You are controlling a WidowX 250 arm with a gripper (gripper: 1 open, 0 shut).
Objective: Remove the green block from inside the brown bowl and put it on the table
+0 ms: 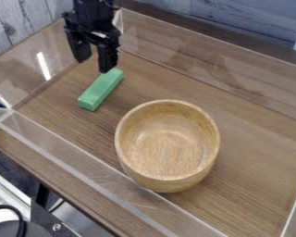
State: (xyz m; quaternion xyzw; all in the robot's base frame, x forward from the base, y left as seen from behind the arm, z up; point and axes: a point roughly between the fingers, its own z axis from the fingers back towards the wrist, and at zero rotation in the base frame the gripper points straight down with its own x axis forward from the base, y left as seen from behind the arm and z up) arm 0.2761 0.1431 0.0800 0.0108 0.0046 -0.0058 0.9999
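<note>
The green block lies flat on the table, left of the brown bowl and outside it. The bowl's hollow holds nothing. My gripper hangs pointing down just above the block's far end, open, with nothing between its black fingers. The fingers stand a little short of the block's upper end.
Clear acrylic walls run along the table's edges, one close in front and one at the left. A white plank wall stands behind at the top left.
</note>
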